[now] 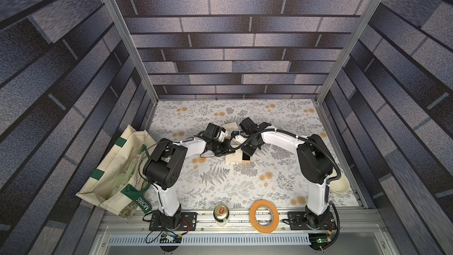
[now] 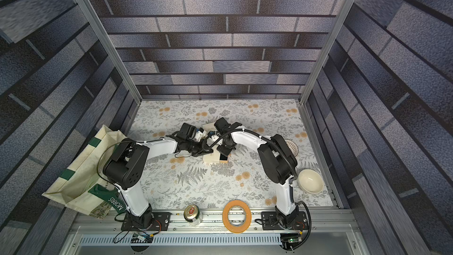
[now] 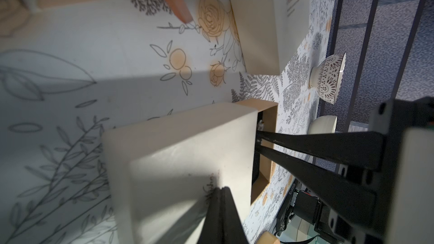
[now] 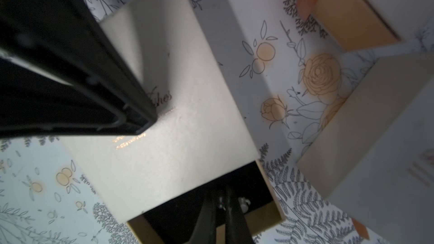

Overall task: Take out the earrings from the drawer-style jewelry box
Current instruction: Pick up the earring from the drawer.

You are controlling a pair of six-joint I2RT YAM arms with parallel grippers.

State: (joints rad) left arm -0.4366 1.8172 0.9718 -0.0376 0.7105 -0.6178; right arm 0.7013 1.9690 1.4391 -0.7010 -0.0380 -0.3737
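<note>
Desk (image 1: pixel 220 190) is pretty cluttered: a tote bag (image 1: pixel 110 168), drink can (image 1: pixel 221 214), tape roll (image 1: pixel 253 217) and bowl (image 1: pixel 340 186) sit around the edges, well apart from the action. A second cream box (image 4: pixel 375 137) lies near the jewelry box (image 4: pixel 176 125). The left fingers (image 3: pixel 222 191) are closed, resting on the box's top. The drawer (image 4: pixel 260 217) is pulled out. The right fingers (image 4: pixel 222 210) are pinched onto one of the earrings (image 4: pixel 243 202) in its black tray, with the other just beside them.
</note>
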